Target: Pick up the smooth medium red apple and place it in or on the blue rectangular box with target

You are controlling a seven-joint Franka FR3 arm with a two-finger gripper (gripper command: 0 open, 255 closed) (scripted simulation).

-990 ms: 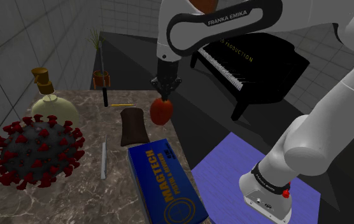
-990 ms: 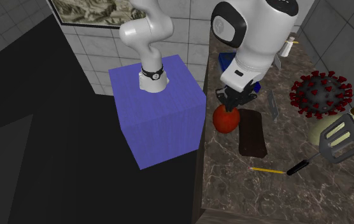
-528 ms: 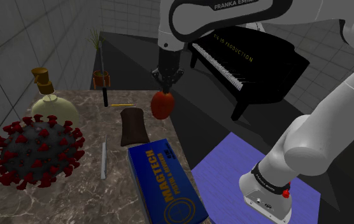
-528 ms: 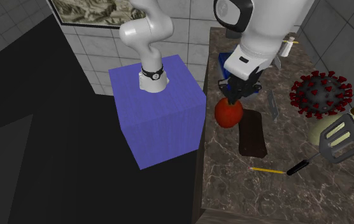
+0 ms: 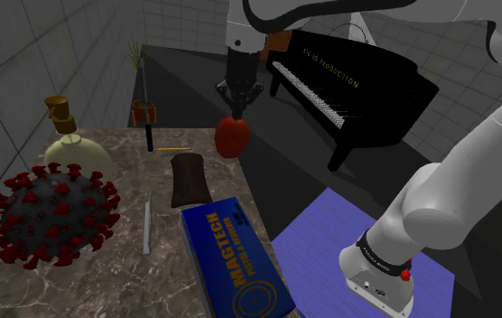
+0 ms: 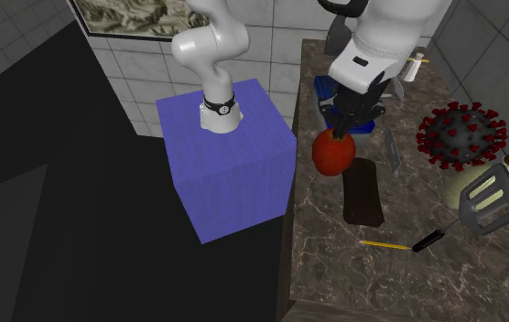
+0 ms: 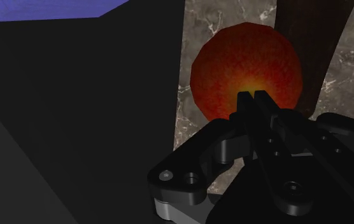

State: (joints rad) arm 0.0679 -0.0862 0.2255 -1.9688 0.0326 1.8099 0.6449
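Note:
The red apple [image 5: 232, 135] hangs in the air above the marble counter's edge, near a dark brown block [image 5: 189, 179]. My black gripper [image 5: 237, 110] is shut on the apple's top, and the fruit dangles below the fingertips. The second exterior view shows the apple [image 6: 332, 154] under the gripper [image 6: 341, 131], lifted off the counter. In the wrist view the fingers meet at the gripper [image 7: 253, 97] against the apple [image 7: 246, 63]. The blue rectangular box [image 5: 237, 262] with a printed target lies flat on the counter nearer the stand; a corner of the box [image 6: 321, 89] peeks out behind the arm.
A large red-spiked virus model [image 5: 51, 215] and a pale bottle [image 5: 73, 144] stand at the shoulder view's left. A yellow pencil, a spatula [image 6: 491, 197] and a thin grey strip [image 5: 146, 226] lie on the counter. A black piano [image 5: 367, 90] stands beyond the counter edge.
The gripper has risen with the apple in it, lifting it higher above the counter and a little farther from the brown block.

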